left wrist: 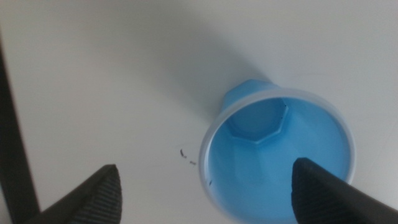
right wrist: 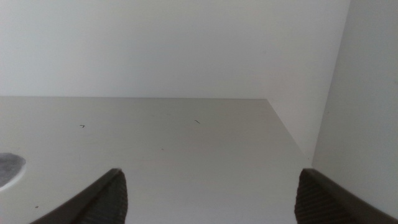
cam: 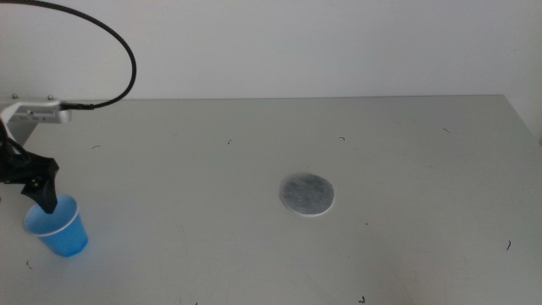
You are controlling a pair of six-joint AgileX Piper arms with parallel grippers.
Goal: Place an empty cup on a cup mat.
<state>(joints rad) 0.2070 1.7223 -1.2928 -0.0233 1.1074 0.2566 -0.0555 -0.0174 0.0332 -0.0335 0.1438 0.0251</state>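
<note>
- My left pincer (cam: 41, 196) hung at the 9 o'clock edge of the middle view, directly over the cup (cam: 57, 226).
- In the middle view one dark jaw tip pointed down at the middle of the cup's open mouth; whether it reached below the rim, I could not tell.
- In my left wrist view, my left pincer (left wrist: 205, 186) stood spread wide, gripping nothing.
- There the cup (left wrist: 277, 162) lay between the jaws but off centre: one jaw tip sat over the blue inside of the cup, while the other was over bare desk (left wrist: 93, 81), well clear of the rim.
- The cup stood upright on the desk (cam: 254, 144), mouth up, with nothing showing inside but its blue floor.
- The cup mat (cam: 306, 194) lay flat near the centre of the middle view, at about 3 o'clock from the cup and well apart from it, with nothing on it.
- My right pincer (right wrist: 211, 193) was out of the middle view; in its own wrist view the jaws stood wide apart, gripping nothing.
- A grey sliver of the cup mat (right wrist: 9, 169) showed at the edge of the right wrist view, beyond one jaw, over the pale desk (right wrist: 186, 137).
- A black cable (cam: 118, 51) arched above my left arm.
</note>
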